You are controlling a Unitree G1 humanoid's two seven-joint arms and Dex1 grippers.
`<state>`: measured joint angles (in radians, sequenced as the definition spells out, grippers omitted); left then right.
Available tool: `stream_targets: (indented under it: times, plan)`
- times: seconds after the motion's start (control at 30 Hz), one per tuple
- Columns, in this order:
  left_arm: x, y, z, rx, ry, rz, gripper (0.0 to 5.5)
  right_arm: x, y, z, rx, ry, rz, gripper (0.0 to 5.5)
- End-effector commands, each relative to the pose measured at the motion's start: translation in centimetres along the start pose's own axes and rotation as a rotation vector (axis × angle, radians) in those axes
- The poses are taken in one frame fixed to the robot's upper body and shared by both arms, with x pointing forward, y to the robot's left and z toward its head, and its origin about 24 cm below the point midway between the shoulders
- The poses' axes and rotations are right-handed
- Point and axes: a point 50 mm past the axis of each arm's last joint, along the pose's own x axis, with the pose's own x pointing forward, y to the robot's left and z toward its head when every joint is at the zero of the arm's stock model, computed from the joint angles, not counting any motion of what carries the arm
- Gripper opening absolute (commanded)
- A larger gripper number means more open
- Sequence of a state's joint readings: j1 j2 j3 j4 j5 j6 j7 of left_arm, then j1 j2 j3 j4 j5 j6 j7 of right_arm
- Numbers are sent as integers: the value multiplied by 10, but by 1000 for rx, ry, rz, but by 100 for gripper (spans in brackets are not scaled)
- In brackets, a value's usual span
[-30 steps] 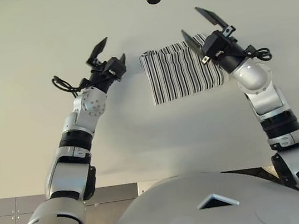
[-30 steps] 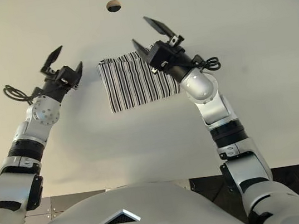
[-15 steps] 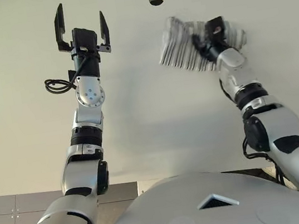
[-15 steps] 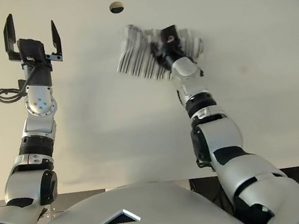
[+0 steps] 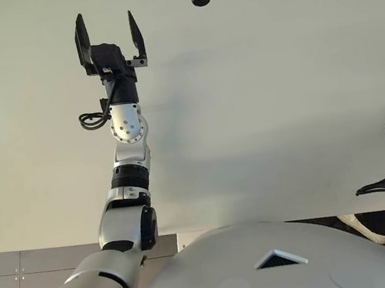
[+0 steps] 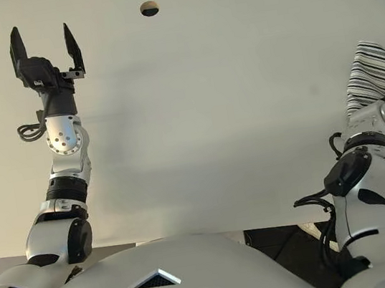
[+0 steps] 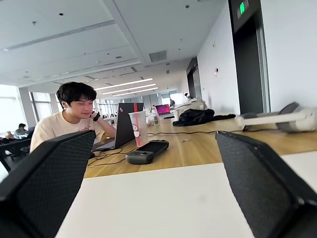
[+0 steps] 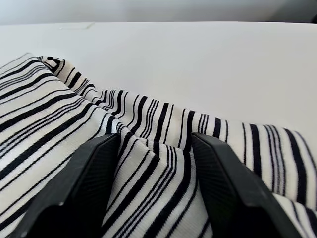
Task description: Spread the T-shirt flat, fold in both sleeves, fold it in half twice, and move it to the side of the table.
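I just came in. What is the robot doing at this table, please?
The robot is near the end of a folding job. Its right gripper pinches the striped T-shirt, which lies bunched at the right side of the white table. The left gripper is open and holds nothing, over the far left part of the table.

T-shirt swept from centre to right edge of table, right fingers closed on it
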<state>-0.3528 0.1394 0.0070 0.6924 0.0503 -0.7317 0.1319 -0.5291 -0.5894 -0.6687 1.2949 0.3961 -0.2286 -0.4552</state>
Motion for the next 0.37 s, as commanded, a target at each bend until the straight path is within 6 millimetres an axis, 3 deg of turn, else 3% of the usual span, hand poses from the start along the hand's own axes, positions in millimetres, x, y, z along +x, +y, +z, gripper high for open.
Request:
stream_targets:
  times: [0.03, 0.1, 0.2, 0.3, 0.37]
  plan:
    - [9, -5, 12, -44, -63, -7, 450, -16, 33, 12, 21, -161, 103, 266]
    - [17, -8, 13, -72, -51, 3, 450, -46, 75, 28, 51, -355, 317, 266]
    - [23, -28, 11, -142, -7, -14, 450, -144, 148, 16, -25, -646, 800, 266]
    - [33, -49, 22, -188, -46, -64, 450, -233, 181, -14, -124, -816, 1153, 266]
    - [39, -59, 26, -220, -52, -69, 450, -257, 185, -29, -164, -852, 1227, 266]
